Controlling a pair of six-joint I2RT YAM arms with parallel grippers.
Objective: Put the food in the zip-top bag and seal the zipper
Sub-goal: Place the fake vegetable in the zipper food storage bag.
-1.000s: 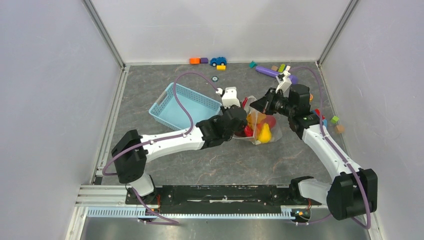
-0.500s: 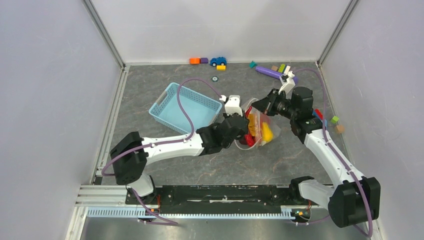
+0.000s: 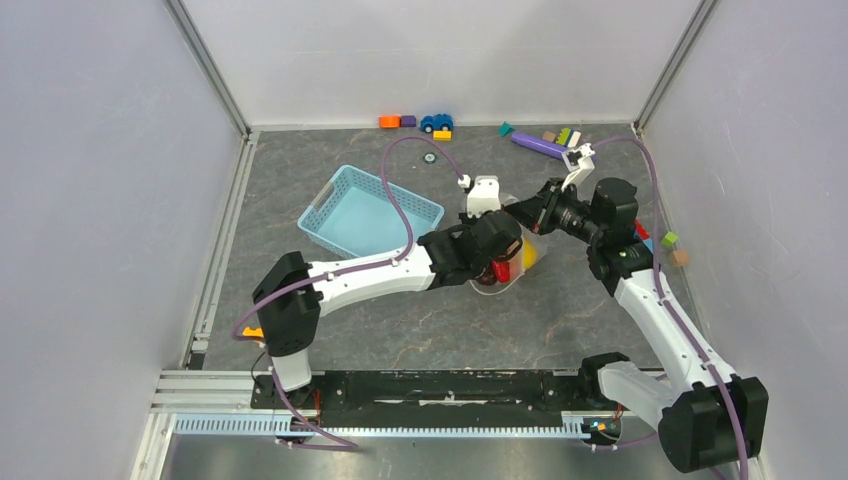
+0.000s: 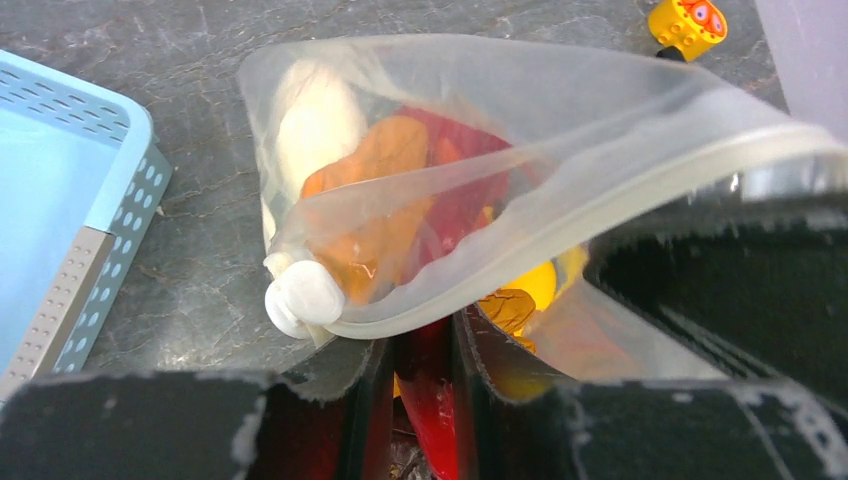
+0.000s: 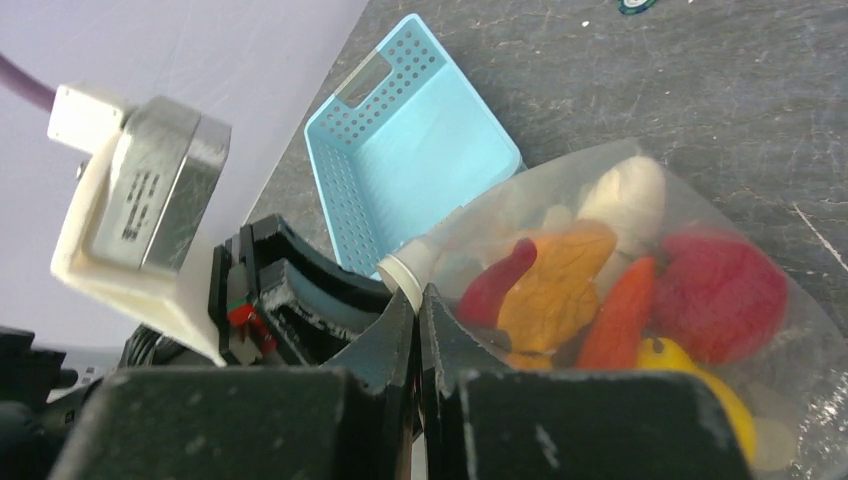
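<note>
The zip-top bag [image 3: 510,275] stands bunched between both grippers, with the food inside. The left wrist view shows its zipper [image 4: 600,205], the white slider [image 4: 300,295], the white radish [image 4: 315,125] and the yellow pepper [image 4: 540,285]. My left gripper [image 4: 420,345] is nearly shut on the red pepper in the bag's mouth, with red showing in the gap. My right gripper [image 5: 418,300] is shut on the bag's zipper edge, and the slider [image 5: 405,270] sits just past its tips. The red tomato [image 5: 720,295] and orange carrot [image 5: 615,315] lie in the bag.
The light-blue basket [image 3: 368,212] stands just left of the bag, close under the left arm. The purple cylinder [image 3: 537,144], the blue car [image 3: 436,122] and blocks [image 3: 400,121] lie along the back wall. More blocks [image 3: 672,245] lie at the right wall.
My left gripper has turned a little, its fingers staying almost in place. The bag has stayed bunched up between the two grippers.
</note>
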